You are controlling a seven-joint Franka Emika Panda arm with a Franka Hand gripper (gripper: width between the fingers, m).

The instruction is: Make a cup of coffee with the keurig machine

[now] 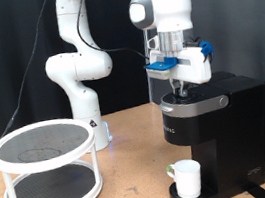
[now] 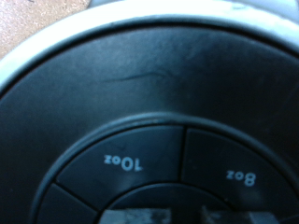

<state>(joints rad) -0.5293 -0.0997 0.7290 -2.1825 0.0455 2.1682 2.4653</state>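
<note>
The black keurig machine (image 1: 215, 126) stands on the table at the exterior view's right, its lid down. The white cup (image 1: 188, 178) sits on its round drip base under the spout, handle towards the exterior view's left. My gripper (image 1: 180, 93) points straight down onto the machine's top, its fingers close together, with nothing between them. In the wrist view the silver-ringed lid (image 2: 140, 75) fills the frame from very close. A button marked 10oz (image 2: 126, 161) and another marked 8oz (image 2: 238, 173) lie right at the fingertips, which show only as a grey blur.
A white two-tier round rack (image 1: 47, 168) with dark mesh shelves stands at the exterior view's left. The arm's white base (image 1: 87, 116) rises behind it. The wooden table (image 1: 133, 195) runs between rack and machine. A black curtain hangs behind.
</note>
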